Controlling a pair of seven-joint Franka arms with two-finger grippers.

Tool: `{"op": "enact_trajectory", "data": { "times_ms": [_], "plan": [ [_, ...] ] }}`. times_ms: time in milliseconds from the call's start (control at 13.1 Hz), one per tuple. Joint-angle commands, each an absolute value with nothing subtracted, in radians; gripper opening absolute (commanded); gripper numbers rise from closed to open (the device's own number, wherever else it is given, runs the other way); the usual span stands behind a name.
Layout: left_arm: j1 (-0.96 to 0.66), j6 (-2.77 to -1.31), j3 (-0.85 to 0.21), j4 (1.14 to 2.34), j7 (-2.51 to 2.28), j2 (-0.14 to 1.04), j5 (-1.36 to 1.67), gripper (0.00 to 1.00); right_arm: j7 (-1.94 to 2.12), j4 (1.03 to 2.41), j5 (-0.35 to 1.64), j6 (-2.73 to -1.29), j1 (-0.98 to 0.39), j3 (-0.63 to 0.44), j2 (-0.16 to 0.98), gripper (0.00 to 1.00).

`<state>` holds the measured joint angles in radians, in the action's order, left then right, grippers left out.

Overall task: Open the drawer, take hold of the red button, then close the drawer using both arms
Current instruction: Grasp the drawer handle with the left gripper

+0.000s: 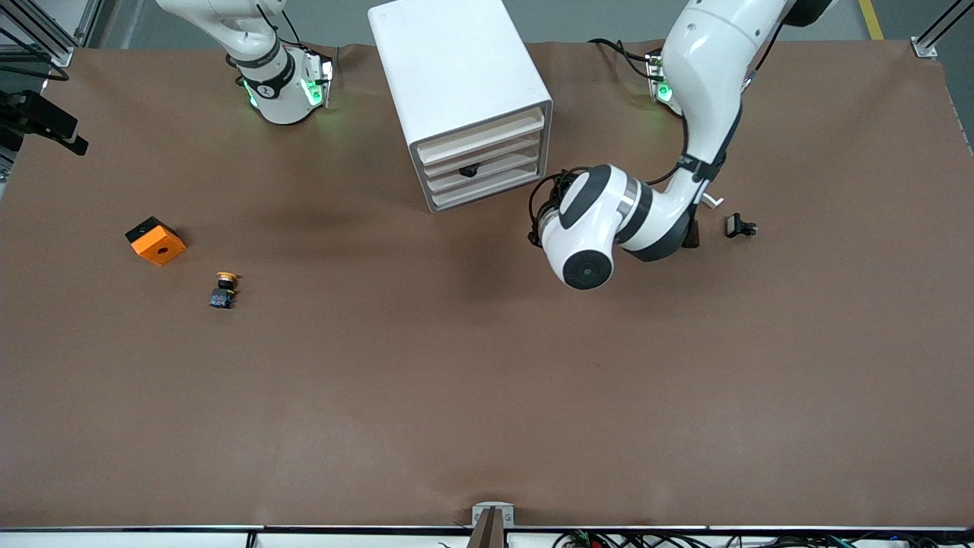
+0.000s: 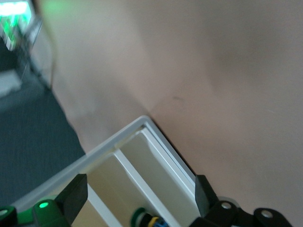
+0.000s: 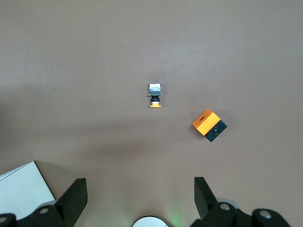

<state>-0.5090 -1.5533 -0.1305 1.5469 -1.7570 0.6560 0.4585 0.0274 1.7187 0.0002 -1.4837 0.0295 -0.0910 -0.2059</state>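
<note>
The left arm (image 1: 689, 129) bends low beside the cabinet (image 1: 464, 99), its left gripper (image 2: 139, 194) spread wide before the drawer (image 1: 479, 170), shut. The right arm (image 1: 251, 46) waits, right gripper (image 3: 139, 194) spread. No red button shows.

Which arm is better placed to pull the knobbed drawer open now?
Left. Its open gripper is by the cabinet near the drawer; the right gripper waits high, open, over bare table.

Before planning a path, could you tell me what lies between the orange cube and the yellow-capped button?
Nothing: in the front view only bare brown table separates the orange cube from the yellow-capped button.
</note>
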Motion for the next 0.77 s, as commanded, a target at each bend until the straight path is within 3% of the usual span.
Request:
{"op": "enact_trajectory", "data": {
  "times_ms": [0, 689],
  "plan": [
    [-0.517, -1.537, -0.126, 1.529, -1.923, 0.719, 0.556, 1.00, 0.018, 1.694, 0.005, -1.477, 0.034, -0.091, -0.189, 1.00],
    [-0.535, -1.499, -0.126, 1.531, -2.153, 0.781, 0.776, 1.00, 0.018, 1.695, 0.005, -1.471, 0.032, -0.091, -0.187, 1.00]
  ]
}}
